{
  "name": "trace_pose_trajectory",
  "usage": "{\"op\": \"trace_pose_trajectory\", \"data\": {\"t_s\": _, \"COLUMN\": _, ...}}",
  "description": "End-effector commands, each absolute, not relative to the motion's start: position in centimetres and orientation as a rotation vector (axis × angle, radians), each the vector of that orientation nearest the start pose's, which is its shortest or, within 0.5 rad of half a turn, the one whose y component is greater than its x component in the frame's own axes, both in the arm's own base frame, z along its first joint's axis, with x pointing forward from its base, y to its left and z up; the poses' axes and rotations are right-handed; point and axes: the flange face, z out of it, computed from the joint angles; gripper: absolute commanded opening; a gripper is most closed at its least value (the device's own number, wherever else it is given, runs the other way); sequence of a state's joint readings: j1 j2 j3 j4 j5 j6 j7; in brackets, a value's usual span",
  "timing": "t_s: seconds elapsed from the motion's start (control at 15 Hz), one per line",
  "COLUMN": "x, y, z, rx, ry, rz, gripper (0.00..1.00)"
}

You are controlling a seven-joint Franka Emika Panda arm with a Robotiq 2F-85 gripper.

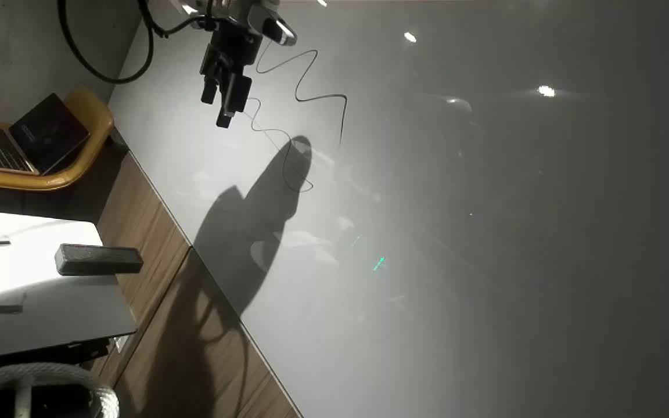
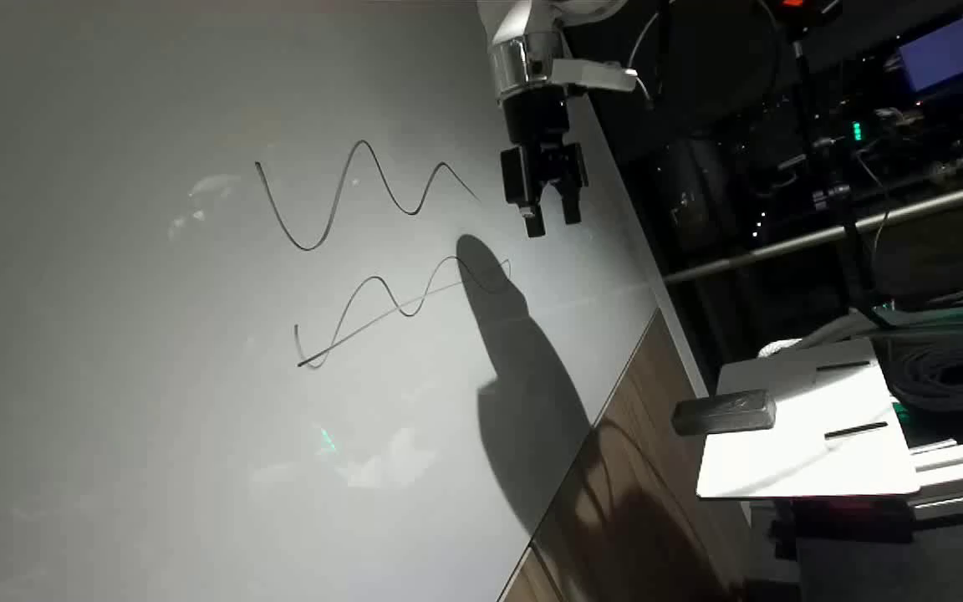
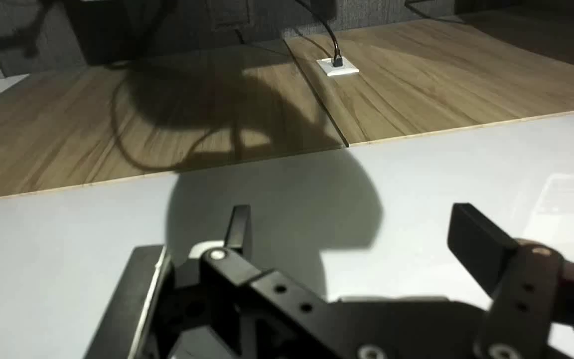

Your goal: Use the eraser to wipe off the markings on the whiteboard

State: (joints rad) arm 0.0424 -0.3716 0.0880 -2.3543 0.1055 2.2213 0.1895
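The eraser point(image 1: 99, 260) point(image 2: 724, 412), a dark grey oblong block, lies at the edge of a small white tabletop, partly overhanging it, in both exterior views; the wrist view does not show it. On the large grey-white whiteboard point(image 1: 485, 290) point(image 2: 155, 376) run the markings point(image 1: 323, 97) point(image 2: 362, 142): a dark zigzag line, and below it a thinner wavy line with a faint straight stroke across it. My gripper point(image 1: 216, 107) point(image 2: 554, 219) hangs in front of the board beside the markings, well away from the eraser. In the wrist view its fingers point(image 3: 481, 244) stand wide apart with nothing between them.
The white tabletop point(image 1: 32, 226) point(image 2: 782, 468) juts out by wood panels point(image 1: 148, 232) under the board. A laptop point(image 1: 50, 133) rests on a yellow chair point(image 1: 96, 116). Coiled cables point(image 2: 958, 376) lie behind the tabletop. A plugged socket point(image 3: 324, 70) sits in the wood. The arm's shadow darkens the board.
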Motion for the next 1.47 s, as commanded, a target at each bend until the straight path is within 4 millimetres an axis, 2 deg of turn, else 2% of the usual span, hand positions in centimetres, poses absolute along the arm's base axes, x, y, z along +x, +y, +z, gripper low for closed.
{"op": "trace_pose_trajectory", "data": {"t_s": 0.0, "x": 45.4, "y": 6.5, "z": 49.7, "rx": -3.022, "ry": 0.174, "rz": -0.344, "gripper": 1.00}}
{"op": "trace_pose_trajectory", "data": {"t_s": 0.47, "x": 45.4, "y": 6.5, "z": 49.8, "rx": -3.021, "ry": 0.174, "rz": -0.346, "gripper": 1.00}}
{"op": "trace_pose_trajectory", "data": {"t_s": 0.67, "x": 44.7, "y": 5.6, "z": 48.7, "rx": -3.052, "ry": 0.193, "rz": -0.292, "gripper": 1.00}}
{"op": "trace_pose_trajectory", "data": {"t_s": 1.0, "x": 42.8, "y": 5.2, "z": 45.6, "rx": -3.087, "ry": 0.208, "rz": -0.161, "gripper": 1.00}}
{"op": "trace_pose_trajectory", "data": {"t_s": 1.4, "x": 40.6, "y": 4.0, "z": 39.2, "rx": -3.126, "ry": 0.184, "rz": -0.167, "gripper": 1.00}}
